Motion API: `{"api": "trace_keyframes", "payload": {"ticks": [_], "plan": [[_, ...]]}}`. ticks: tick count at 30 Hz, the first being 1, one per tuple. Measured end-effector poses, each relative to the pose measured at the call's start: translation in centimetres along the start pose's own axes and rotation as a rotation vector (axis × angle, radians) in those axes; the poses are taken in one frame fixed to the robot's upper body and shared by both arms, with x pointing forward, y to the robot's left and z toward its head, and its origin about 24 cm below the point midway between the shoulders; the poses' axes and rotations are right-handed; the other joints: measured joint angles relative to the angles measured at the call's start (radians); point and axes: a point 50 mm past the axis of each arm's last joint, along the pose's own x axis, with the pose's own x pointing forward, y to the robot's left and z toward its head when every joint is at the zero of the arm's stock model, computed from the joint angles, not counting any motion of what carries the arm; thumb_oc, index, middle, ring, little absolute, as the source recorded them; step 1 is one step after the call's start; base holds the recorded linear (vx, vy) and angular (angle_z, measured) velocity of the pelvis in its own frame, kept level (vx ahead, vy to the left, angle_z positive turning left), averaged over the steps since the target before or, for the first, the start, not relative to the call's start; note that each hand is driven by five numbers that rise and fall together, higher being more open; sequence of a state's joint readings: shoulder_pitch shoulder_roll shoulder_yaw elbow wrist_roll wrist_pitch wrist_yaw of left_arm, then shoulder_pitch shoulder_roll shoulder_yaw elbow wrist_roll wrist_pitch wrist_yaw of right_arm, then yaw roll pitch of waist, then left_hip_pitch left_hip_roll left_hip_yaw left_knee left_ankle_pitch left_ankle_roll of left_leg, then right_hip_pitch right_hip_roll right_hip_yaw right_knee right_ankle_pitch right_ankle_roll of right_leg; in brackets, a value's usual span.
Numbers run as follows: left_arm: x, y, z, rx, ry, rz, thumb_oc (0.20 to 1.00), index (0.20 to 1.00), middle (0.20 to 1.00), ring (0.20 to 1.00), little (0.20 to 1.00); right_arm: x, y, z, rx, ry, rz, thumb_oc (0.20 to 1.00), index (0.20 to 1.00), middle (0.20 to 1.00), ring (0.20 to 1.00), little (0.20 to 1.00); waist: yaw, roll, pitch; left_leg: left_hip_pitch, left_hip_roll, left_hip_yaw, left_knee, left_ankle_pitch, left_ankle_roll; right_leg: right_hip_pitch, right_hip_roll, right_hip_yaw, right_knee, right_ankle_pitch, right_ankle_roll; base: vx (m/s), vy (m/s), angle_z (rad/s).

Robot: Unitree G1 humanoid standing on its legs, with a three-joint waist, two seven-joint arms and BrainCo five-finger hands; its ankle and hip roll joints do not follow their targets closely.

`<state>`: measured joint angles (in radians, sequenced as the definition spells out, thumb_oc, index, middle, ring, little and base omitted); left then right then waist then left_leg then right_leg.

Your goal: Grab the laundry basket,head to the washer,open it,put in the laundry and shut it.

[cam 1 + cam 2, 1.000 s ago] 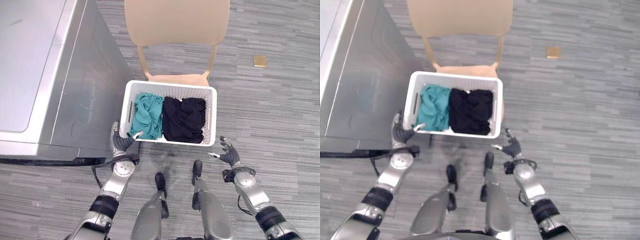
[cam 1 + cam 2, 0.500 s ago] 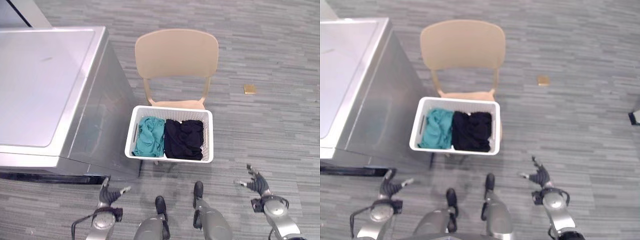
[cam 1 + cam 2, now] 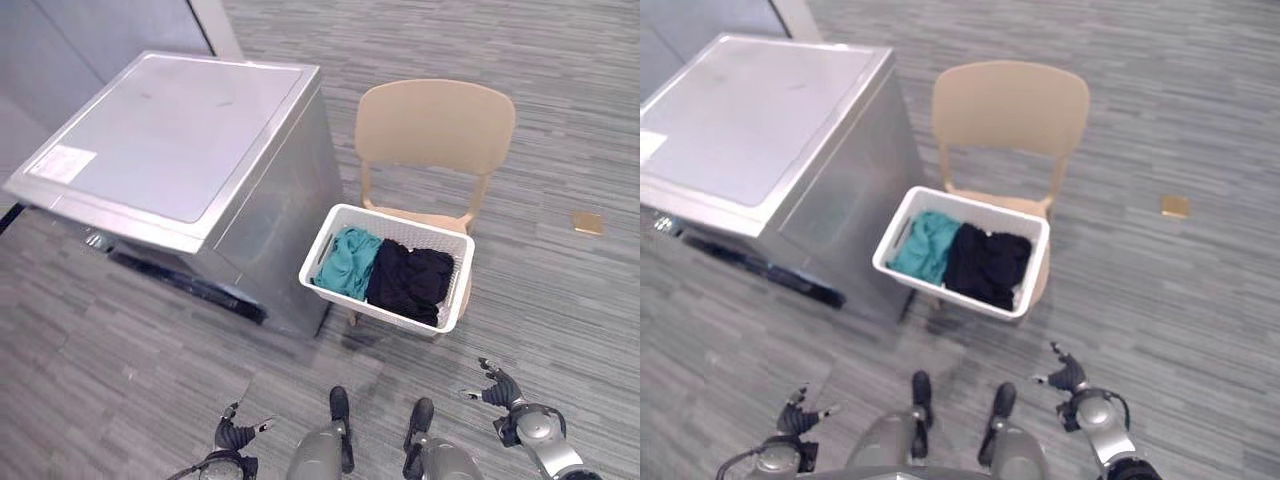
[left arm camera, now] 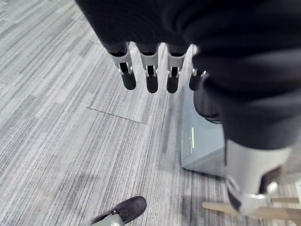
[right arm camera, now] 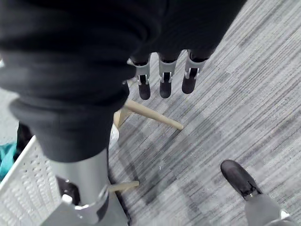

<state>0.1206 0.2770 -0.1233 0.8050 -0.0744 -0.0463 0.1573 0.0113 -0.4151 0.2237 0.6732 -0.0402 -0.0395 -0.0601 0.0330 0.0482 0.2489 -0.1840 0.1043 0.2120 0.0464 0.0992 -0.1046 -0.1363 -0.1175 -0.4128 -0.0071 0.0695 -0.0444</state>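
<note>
Silver-grey forearm there, ending in a round metal wrist joint. The right hand shows silver fingers with dark tips; its back sits under a dark ribbed cover. The left hand matches: silver fingers, dark tips, dark cover.

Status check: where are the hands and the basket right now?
Left hand open, right hand open, both low, holding nothing. Laundry basket sits on the chair, teal and black clothes inside. Washer lid shut.
</note>
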Motion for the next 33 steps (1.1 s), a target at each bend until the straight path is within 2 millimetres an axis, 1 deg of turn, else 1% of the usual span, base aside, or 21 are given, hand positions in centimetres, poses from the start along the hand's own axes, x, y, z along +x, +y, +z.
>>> {"api": "trace_keyframes", "payload": {"ticks": [3, 4, 6, 7, 8, 9, 10, 11, 12, 13, 14, 15, 17, 18, 19, 20, 22, 23, 25, 27, 33], "plan": [[0.4, -0.1, 1.1, -0.003, -0.025, -0.002, 1.0, 1.0, 1.0, 1.0, 1.0, -0.1, 0.4, -0.2, 0.008, 0.007, 0.007, 1.0, 1.0, 1.0, 1.0, 1.0, -0.03, -0.011, 0.006, 0.049, 0.095, 0.045, 0.02, -0.016, -0.018, 0.044, -0.02, -0.078, -0.031, 0.016, 0.015, 0.09, 0.283, 0.75], [0.6, -0.4, 1.9, 0.005, -0.052, -0.014, 1.0, 1.0, 1.0, 1.0, 1.0, -0.3, 0.5, -0.8, 0.008, 0.025, 0.008, 1.0, 1.0, 1.0, 1.0, 1.0, -0.037, -0.017, 0.002, 0.088, 0.179, 0.092, -0.013, -0.019, -0.026, 0.057, -0.022, -0.099, -0.031, 0.018, 0.034, 0.11, 0.342, 0.85], [0.7, -0.8, 2.4, 0.016, -0.068, -0.032, 1.0, 1.0, 1.0, 1.0, 1.0, -0.3, 0.0, -0.8, 0.01, 0.025, -0.005, 1.0, 1.0, 1.0, 1.0, 1.0, -0.048, -0.014, 0.001, 0.099, 0.228, 0.109, -0.04, -0.018, -0.027, 0.058, -0.035, -0.101, -0.03, 0.025, 0.054, 0.2, 0.425, 0.61], [0.7, -1.0, 2.5, 0.013, -0.07, -0.039, 1.0, 1.0, 1.0, 1.0, 1.0, -0.3, -0.3, -0.7, 0.017, 0.025, -0.021, 1.0, 1.0, 1.0, 1.0, 1.0, -0.054, -0.016, -0.001, 0.103, 0.234, 0.138, -0.064, -0.017, -0.029, 0.061, -0.054, -0.115, -0.033, 0.045, 0.085, 0.21, 0.381, 0.54], [0.7, -1.2, 2.5, 0.011, -0.068, -0.045, 1.0, 1.0, 1.0, 1.0, 1.0, -0.3, -0.5, -1.0, 0.021, 0.036, -0.03, 1.0, 1.0, 1.0, 1.0, 1.0, -0.057, -0.008, -0.005, 0.101, 0.228, 0.142, -0.071, -0.018, -0.028, 0.078, -0.064, -0.134, -0.043, 0.06, 0.108, 0.29, 0.49, 0.59], [0.6, -1.2, 2.2, 0.011, -0.061, -0.053, 1.0, 1.0, 1.0, 1.0, 1.0, -0.6, -0.5, -1.7, 0.042, 0.067, -0.04, 1.0, 1.0, 1.0, 1.0, 1.0, -0.051, -0.013, -0.012, 0.105, 0.197, 0.121, -0.059, -0.016, -0.065, 0.09, -0.099, -0.133, -0.036, 0.08, 0.147, 0.18, 0.412, 0.6], [0.7, -0.5, 2.2, 0.023, -0.059, -0.04, 1.0, 1.0, 1.0, 1.0, 1.0, -0.5, 0.5, -1.4, 0.068, 0.059, -0.025, 1.0, 1.0, 1.0, 1.0, 1.0, -0.051, -0.054, -0.02, 0.09, 0.14, 0.108, -0.037, -0.034, -0.035, 0.087, -0.143, -0.109, -0.026, 0.075, 0.16, 0.19, 0.479, 0.65], [0.8, 0.1, 2.3, 0.036, -0.062, -0.03, 1.0, 1.0, 1.0, 1.0, 1.0, -0.6, 1.2, -1.1, 0.084, 0.049, -0.01, 1.0, 1.0, 1.0, 1.0, 1.0, -0.052, -0.09, -0.02, 0.082, 0.085, 0.096, -0.02, -0.053, -0.014, 0.081, -0.192, -0.089, -0.001, 0.094, 0.161, 0.11, 0.475, 0.61], [0.9, 1.1, 2.3, 0.057, -0.062, -0.013, 1.0, 1.0, 1.0, 1.0, 1.0, -0.6, 2.6, -0.8, 0.111, 0.042, 0.019, 1.0, 1.0, 1.0, 1.0, 1.0, -0.04, -0.126, -0.023, 0.064, 0.038, 0.094, 0.021, -0.085, 0.01, 0.052, -0.269, -0.059, 0.059, 0.116, 0.168, 0.07, 0.319, 0.39], [0.9, 1.8, 2.2, 0.063, -0.057, 0.003, 1.0, 1.0, 1.0, 1.0, 1.0, -0.4, 3.2, 0.0, 0.115, 0.02, 0.038, 1.0, 1.0, 1.0, 1.0, 1.0, -0.033, -0.129, -0.022, 0.051, 0.011, 0.104, 0.049, -0.102, 0.032, 0.021, -0.296, -0.022, 0.101, 0.156, 0.14, 0.09, 0.356, 0.15], [0.9, 1.8, 2.2, 0.063, -0.057, 0.003, 1.0, 1.0, 1.0, 1.0, 1.0, -0.4, 3.2, 0.0, 0.115, 0.02, 0.038, 1.0, 1.0, 1.0, 1.0, 1.0, -0.033, -0.129, -0.022, 0.051, 0.011, 0.104, 0.049, -0.102, 0.032, 0.021, -0.296, -0.022, 0.101, 0.156, 0.14, 0.09, 0.213, -0.02], [1.0, 2.9, 2.1, 0.073, -0.052, 0.033, 1.0, 1.0, 1.0, 1.0, 1.0, 0.1, 4.5, 2.2, 0.089, -0.053, 0.095, 1.0, 1.0, 1.0, 1.0, 1.0, -0.027, -0.109, -0.016, 0.053, -0.003, 0.108, 0.059, -0.125, 0.069, -0.056, -0.326, 0.045, 0.216, 0.202, 0.12, 0.13, 0.27, 0.01], [1.0, 3.9, 2.3, 0.066, -0.053, 0.081, 1.0, 1.0, 1.0, 1.0, 1.0, 0.4, 5.3, 4.3, 0.08, -0.119, 0.132, 1.0, 1.0, 1.0, 1.0, 1.0, -0.017, -0.083, -0.006, 0.074, -0.014, 0.096, 0.039, -0.142, 0.103, -0.101, -0.263, 0.079, 0.331, 0.053, 0.136, 0.09, 0.197, -0.03], [1.0, 4.1, 2.1, 0.064, -0.043, 0.093, 1.0, 1.0, 1.0, 1.0, 1.0, 0.5, 5.6, 5.3, 0.065, -0.157, 0.15, 1.0, 1.0, 1.0, 1.0, 1.0, -0.015, -0.077, -0.003, 0.104, -0.016, 0.096, 0.005, -0.137, 0.119, -0.114, -0.2, 0.104, 0.379, -0.027, 0.121, 0.03, 0.137, -0.01], [1.0, 3.7, 2.0, 0.059, -0.04, 0.086, 1.0, 1.0, 1.0, 1.0, 1.0, 0.7, 5.6, 6.9, 0.052, -0.214, 0.159, 1.0, 1.0, 1.0, 1.0, 1.0, -0.017, -0.047, 0.012, 0.144, -0.018, 0.09, -0.032, -0.118, 0.115, -0.12, -0.085, 0.131, 0.388, -0.103, 0.099, 0.01, 0.091, 0.2], [1.1, 3.7, 2.2, 0.057, -0.046, 0.087, 1.0, 1.0, 1.0, 1.0, 1.0, 0.7, 5.7, 7.5, 0.044, -0.24, 0.168, 1.0, 1.0, 1.0, 1.0, 1.0, -0.03, -0.05, 0.012, 0.148, -0.023, 0.084, -0.032, -0.113, 0.111, -0.127, -0.031, 0.136, 0.369, -0.117, 0.1, 0.06, 0.037, 0.47], [1.2, 2.7, 2.7, 0.051, -0.064, 0.06, 1.0, 1.0, 1.0, 1.0, 1.0, 0.9, 5.5, 8.8, 0.017, -0.282, 0.179, 1.0, 1.0, 1.0, 1.0, 1.0, -0.03, -0.063, 0.006, 0.153, -0.065, 0.076, -0.037, -0.116, 0.113, -0.145, -0.011, 0.12, 0.333, -0.112, 0.107, 0.04, -0.02, 0.59], [1.2, 1.8, 2.5, 0.045, -0.058, 0.037, 1.0, 1.0, 1.0, 1.0, 1.0, 1.1, 5.7, 9.9, 0.0, -0.315, 0.192, 1.0, 1.0, 1.0, 1.0, 1.0, -0.025, -0.061, 0.007, 0.156, -0.089, 0.057, -0.044, -0.116, 0.113, -0.142, -0.002, 0.114, 0.278, -0.099, 0.08, 0.01, -0.035, 0.56], [1.0, 0.3, 2.5, 0.048, -0.064, -0.005, 1.0, 1.0, 1.0, 1.0, 1.0, 1.2, 5.4, 11.0, 0.033, -0.342, 0.193, 1.0, 1.0, 1.0, 1.0, 1.0, -0.023, -0.034, 0.013, 0.136, -0.087, 0.01, -0.031, -0.113, 0.11, -0.119, 0.018, 0.122, 0.231, -0.083, 0.067, -0.01, -0.021, 0.5], [0.8, -0.3, 1.9, 0.038, -0.046, -0.021, 1.0, 1.0, 1.0, 1.0, 1.0, 1.4, 5.5, 12.9, 0.042, -0.389, 0.213, 1.0, 1.0, 1.0, 1.0, 1.0, 0.021, -0.01, 0.023, 0.118, -0.082, -0.002, -0.018, -0.11, 0.104, -0.118, 0.025, 0.112, 0.211, -0.071, 0.049, -0.04, -0.024, 0.17], [0.6, -1.3, 1.7, 0.042, -0.042, -0.056, 1.0, 1.0, 1.0, 1.0, 1.0, 1.6, 3.8, 17.5, 0.05, -0.527, 0.161, 1.0, 1.0, 1.0, 1.0, 1.0, 0.038, 0.058, 0.036, 0.059, -0.077, -0.062, 0.019, -0.095, 0.082, -0.106, 0.023, 0.051, 0.178, -0.064, 0.036, -0.02, -0.002, 0.35]]}}
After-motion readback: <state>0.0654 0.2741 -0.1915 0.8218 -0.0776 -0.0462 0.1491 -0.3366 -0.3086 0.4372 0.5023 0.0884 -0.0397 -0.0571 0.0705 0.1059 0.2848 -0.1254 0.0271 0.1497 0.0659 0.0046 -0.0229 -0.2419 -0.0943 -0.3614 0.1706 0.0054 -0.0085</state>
